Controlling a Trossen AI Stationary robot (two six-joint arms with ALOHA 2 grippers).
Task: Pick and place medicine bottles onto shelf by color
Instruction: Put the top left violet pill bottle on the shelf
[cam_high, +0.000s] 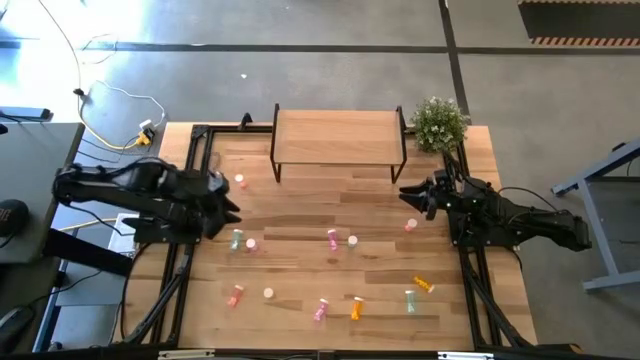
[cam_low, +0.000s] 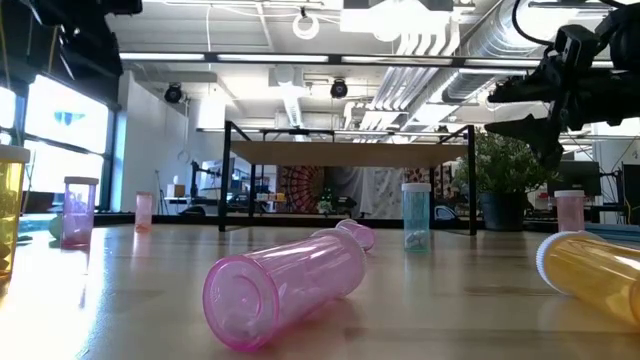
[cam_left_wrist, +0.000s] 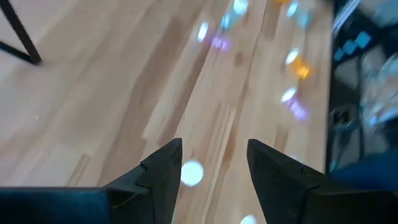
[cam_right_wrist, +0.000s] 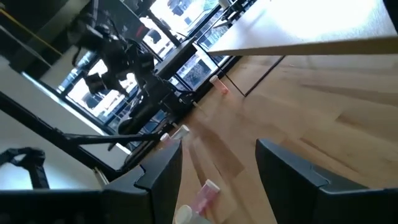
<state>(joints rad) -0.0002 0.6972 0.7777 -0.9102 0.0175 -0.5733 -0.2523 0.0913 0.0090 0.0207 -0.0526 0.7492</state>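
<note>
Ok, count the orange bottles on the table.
2. One orange bottle lies toward the right side of the table; the second orange bottle is near the front edge, about mid-width. More may be hidden from view.

The shelf (cam_high: 338, 135) is set at the far middle of the table (cam_high: 300, 215), with the potted plant (cam_high: 439, 123) just beside its right end. The medicine bottles (cam_high: 332, 238) are scattered over the table in front of the shelf, none on it. The left gripper (cam_high: 228, 203) is placed near the table's left edge, the right gripper (cam_high: 410, 197) near its right, both before the shelf.
</note>
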